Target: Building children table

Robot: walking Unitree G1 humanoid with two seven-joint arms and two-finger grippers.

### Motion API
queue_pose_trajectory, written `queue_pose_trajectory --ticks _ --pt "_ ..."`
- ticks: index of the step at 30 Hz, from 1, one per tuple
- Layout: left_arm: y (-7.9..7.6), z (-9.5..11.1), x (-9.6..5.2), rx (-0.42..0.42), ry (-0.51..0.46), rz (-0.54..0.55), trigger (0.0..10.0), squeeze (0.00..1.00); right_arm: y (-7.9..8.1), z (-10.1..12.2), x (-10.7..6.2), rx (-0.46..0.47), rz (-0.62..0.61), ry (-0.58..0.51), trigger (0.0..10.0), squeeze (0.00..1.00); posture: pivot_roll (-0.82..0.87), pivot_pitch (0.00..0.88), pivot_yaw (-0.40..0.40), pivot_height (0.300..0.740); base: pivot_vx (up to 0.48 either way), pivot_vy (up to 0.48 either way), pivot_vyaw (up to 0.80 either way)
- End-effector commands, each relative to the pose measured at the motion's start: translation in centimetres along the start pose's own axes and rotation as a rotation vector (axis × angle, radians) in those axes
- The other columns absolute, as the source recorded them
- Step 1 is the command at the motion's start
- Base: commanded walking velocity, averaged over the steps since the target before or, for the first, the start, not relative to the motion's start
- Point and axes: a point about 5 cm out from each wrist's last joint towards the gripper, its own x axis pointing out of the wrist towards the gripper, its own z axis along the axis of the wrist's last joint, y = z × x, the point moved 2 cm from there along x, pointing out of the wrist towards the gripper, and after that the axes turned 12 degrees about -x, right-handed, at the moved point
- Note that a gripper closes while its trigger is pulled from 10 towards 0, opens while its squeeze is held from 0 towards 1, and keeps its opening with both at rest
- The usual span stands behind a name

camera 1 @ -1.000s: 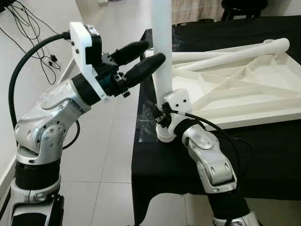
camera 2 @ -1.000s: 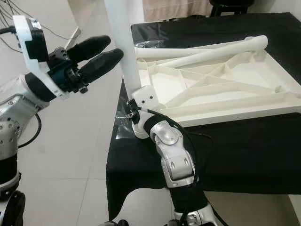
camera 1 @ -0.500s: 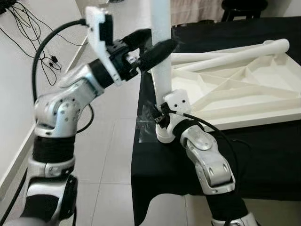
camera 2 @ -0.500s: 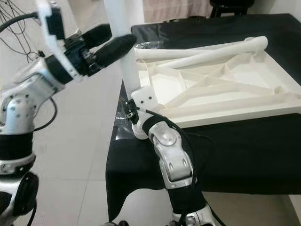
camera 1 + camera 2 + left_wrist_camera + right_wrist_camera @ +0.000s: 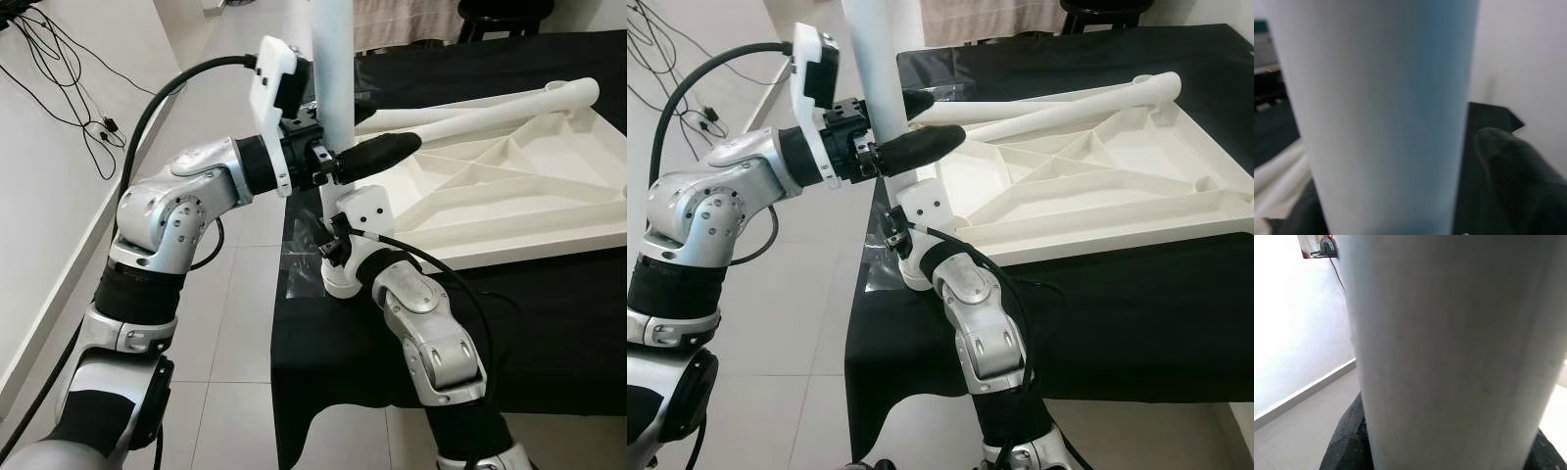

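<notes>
Right gripper (image 5: 338, 257) low at the near corner of the worktop (image 5: 549, 323), jaws hidden behind wrist and leg; you cannot tell how they stand, though the right wrist view has the leg pressed up close. Leg (image 5: 333, 88): plain white round tube, smooth, standing upright at the near-left corner of the tabletop (image 5: 509, 211). Left gripper (image 5: 355, 152) higher up, jaws released, one finger each side of the tube, not seen to pinch. Judged step: seating the leg in its corner socket. Keep the tube plumb; close the upper jaws only once centred; a smooth tube will likely slip, so press straight down, no side push. Tabletop lies underside up on the black-draped worktop, white, ribbed with diagonal webs. Two more legs (image 5: 490, 106) lie across its far edge, touching.
</notes>
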Motion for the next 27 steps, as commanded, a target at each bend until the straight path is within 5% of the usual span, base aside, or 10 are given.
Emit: queue_pose_trajectory --ticks 1,16,17,21,27 --pt "-0.2 1.1 0.2 0.083 -0.013 0.004 0.0 0.0 1.9 -2.1 0.0 0.059 0.063 0.094 10.0 0.0 0.01 0.181 0.13 0.74 0.0 0.0 0.0" --pt "-1.3 2.7 0.7 0.157 -0.058 0.0 0.0 0.0 1.7 -2.0 0.2 0.041 0.057 0.096 10.0 0.0 0.02 0.179 0.129 0.74 0.0 0.0 0.0" --pt "-1.2 2.6 0.8 0.159 -0.059 0.0 0.0 0.0 1.3 -2.0 0.4 0.05 0.082 0.09 10.0 1.0 0.02 0.178 0.131 0.74 0.0 0.0 0.0" --pt "-1.2 2.6 1.0 0.162 -0.06 0.0 0.0 0.0 0.3 -1.2 0.8 0.068 0.12 0.042 10.0 1.0 0.01 0.177 0.132 0.74 0.0 0.0 0.0" --pt "-1.2 2.6 1.0 0.162 -0.063 0.002 0.0 0.0 -1.4 0.7 1.3 -0.027 0.33 -0.08 10.0 1.0 0.02 0.177 0.134 0.74 0.0 0.0 0.0"
